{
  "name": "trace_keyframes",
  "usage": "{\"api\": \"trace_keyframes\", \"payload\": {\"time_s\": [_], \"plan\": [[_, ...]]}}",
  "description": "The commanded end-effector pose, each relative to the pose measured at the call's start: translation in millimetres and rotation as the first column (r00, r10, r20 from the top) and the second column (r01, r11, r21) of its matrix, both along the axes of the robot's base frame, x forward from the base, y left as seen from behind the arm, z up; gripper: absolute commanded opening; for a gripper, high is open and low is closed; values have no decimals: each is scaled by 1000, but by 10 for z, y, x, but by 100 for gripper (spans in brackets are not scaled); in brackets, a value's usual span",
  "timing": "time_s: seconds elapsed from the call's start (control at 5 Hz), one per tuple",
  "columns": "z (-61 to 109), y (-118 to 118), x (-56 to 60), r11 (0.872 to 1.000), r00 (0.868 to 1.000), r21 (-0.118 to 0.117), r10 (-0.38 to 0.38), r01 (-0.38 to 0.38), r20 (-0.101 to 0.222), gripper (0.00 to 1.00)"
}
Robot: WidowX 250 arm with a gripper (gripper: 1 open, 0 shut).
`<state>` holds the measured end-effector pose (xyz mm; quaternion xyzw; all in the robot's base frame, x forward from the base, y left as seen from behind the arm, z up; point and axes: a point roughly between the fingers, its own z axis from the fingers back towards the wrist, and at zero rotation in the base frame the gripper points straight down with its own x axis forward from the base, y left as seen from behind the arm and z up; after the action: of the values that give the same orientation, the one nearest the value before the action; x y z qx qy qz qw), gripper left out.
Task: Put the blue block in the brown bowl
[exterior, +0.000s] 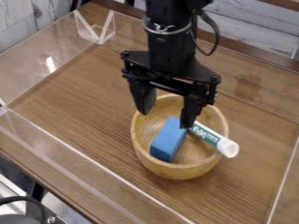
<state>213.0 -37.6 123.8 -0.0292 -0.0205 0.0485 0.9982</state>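
Camera: "Where is the blue block (pixel 169 140) sitting?"

"It is lying inside the brown wooden bowl (pixel 153 158), toward the side nearer the left of the picture, with its long side slanting."

"And the gripper (pixel 169 109)?"

"The black gripper is hanging over the far part of the bowl. Its fingers are standing wide apart, and they are holding nothing."

"What is sharing the bowl with the block?"

"A green-and-white marker (pixel 215 139). It is slanting across the bowl's right side, and its white end is reaching out past the rim."

"What is the bowl resting on?"

"A brown wood-grain tabletop (pixel 76 105). The grain is showing plainly, and bare wood is stretching away on both sides of the bowl. A clear, glossy strip (pixel 87 181) is running diagonally along the lower left, catching pale streaks of light."

"How is the room looking around it?"

"White slatted panelling (pixel 33 19) is filling the upper left corner, and pale boards (pixel 260 33) are showing at the upper right, behind a darker brown edge. A white angular frame (pixel 96 27) is standing near the table's far side. A black cable (pixel 215 39) is looping beside the arm."

"And down in the lower left corner?"

"Dark cabling (pixel 26 200) is curving there, beside a black object I am not managing to identify."
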Motion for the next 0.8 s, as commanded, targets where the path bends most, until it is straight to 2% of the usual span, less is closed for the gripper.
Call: {"api": "trace_keyframes", "payload": {"time_s": [0.0, 0.2, 0.6], "plan": [[212, 1, 108, 1000, 997, -23, 17, -15, 78, 100], [271, -17, 123, 999, 996, -38, 23, -19, 90, 100], [300, -49, 114, 999, 995, -50, 18, -13, 100, 100]]}}
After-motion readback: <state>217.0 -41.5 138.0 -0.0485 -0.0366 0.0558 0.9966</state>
